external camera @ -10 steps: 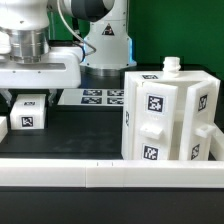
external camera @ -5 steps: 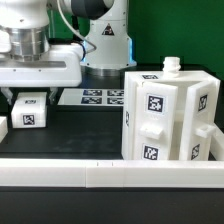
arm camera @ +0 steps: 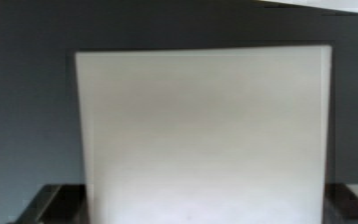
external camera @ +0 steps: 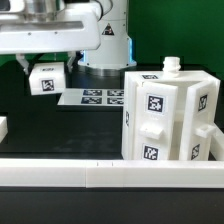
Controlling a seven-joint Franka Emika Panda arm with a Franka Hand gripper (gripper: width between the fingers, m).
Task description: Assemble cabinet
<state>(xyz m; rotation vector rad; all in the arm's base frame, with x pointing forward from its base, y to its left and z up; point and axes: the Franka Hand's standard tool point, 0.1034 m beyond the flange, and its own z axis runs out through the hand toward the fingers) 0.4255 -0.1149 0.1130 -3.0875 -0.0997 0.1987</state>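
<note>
The cabinet's large white body (external camera: 165, 112) stands at the exterior view's right, with tagged faces and a knob on top. My gripper (external camera: 46, 68) is shut on a small white tagged block (external camera: 47, 79) and holds it in the air, above the table at the exterior view's left. In the wrist view the block's plain white face (arm camera: 202, 125) fills the middle of the picture. My gripper (arm camera: 202, 205) clamps it, with a dark fingertip (arm camera: 51, 205) at each side.
The marker board (external camera: 95, 97) lies flat on the black table behind the cabinet body. Another white piece (external camera: 3, 128) shows at the left edge. A white rail (external camera: 110, 176) runs along the front. The arm's base (external camera: 106, 45) stands at the back.
The gripper has risen from the table with the small block in it and shifted a little toward the exterior view's right. The cabinet body has not moved.
</note>
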